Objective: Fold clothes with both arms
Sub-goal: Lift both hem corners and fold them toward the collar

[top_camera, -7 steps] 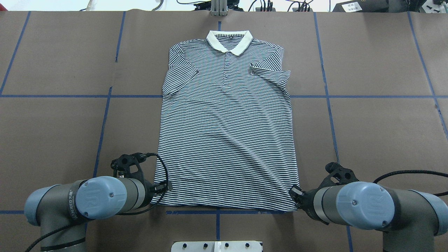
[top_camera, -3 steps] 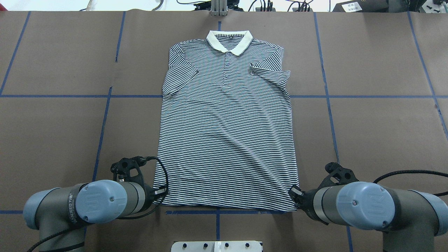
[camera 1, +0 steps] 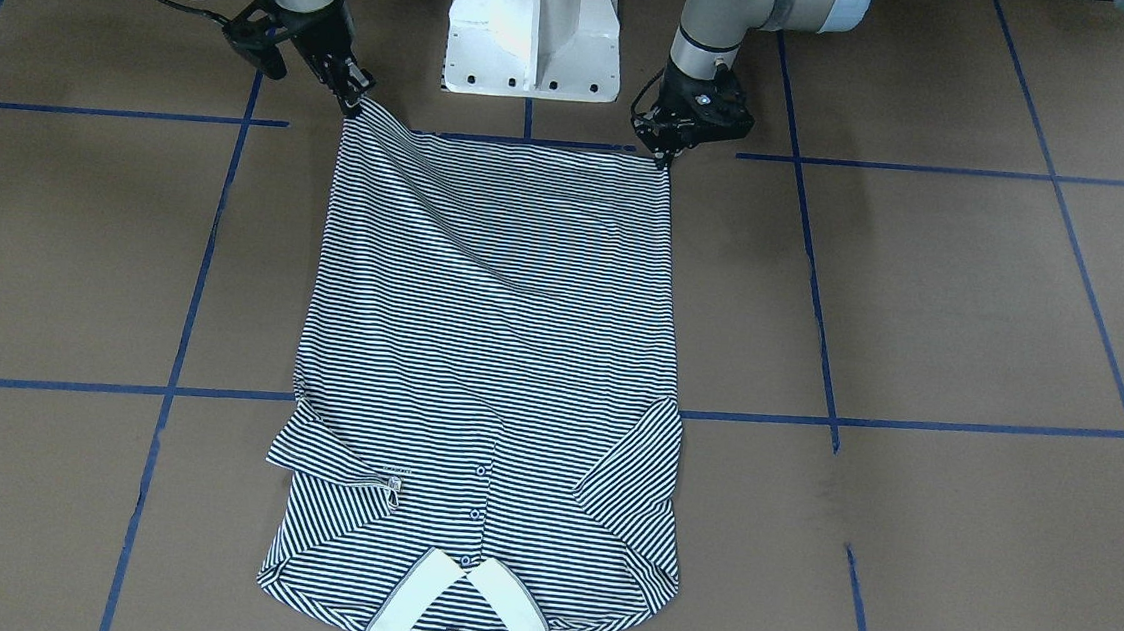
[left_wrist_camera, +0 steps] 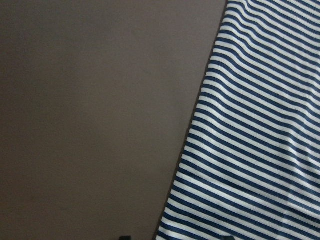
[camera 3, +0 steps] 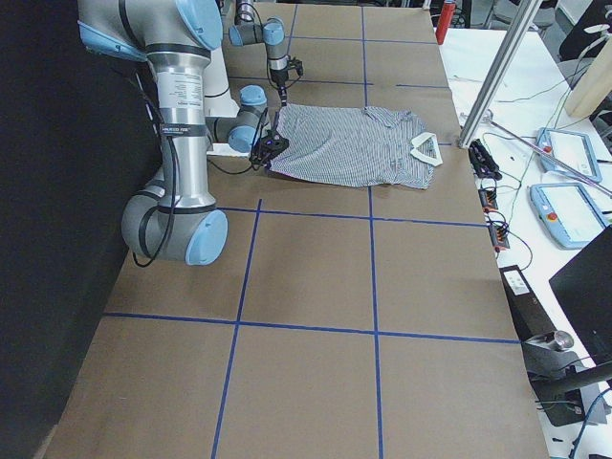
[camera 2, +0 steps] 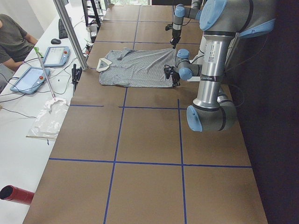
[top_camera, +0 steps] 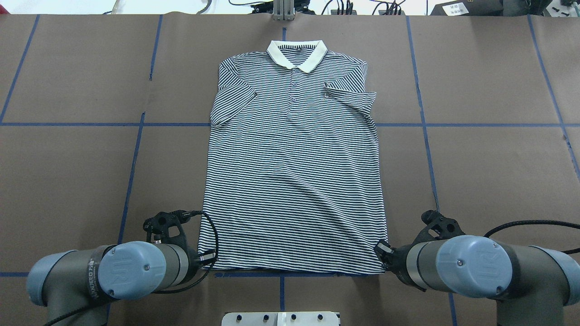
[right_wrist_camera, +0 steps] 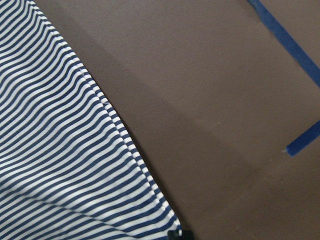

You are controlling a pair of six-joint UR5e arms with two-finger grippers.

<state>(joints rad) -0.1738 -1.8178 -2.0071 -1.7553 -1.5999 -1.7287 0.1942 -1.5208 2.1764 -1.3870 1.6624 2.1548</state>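
The striped polo shirt (top_camera: 294,172) lies flat and face up on the brown table, with its white collar (top_camera: 297,54) at the far edge and its hem towards me. Both sleeves are folded in over the body. My right gripper (camera 1: 353,100) is shut on the hem's right corner and holds it slightly raised, so a taut crease runs across the cloth (camera 1: 491,330). My left gripper (camera 1: 665,155) is low at the hem's left corner. Its two fingertips have just shut together on the cloth.
The white pedestal base (camera 1: 534,32) stands between the arms, just behind the hem. Blue tape lines (top_camera: 136,149) mark a grid on the table. An aluminium post (top_camera: 283,11) stands past the collar. A person (camera 2: 11,35) and tablets (camera 2: 56,56) are at a side bench.
My left arm has drawn back slightly towards me, and its gripper has closed at the hem's left corner. The right arm and shirt have hardly moved.
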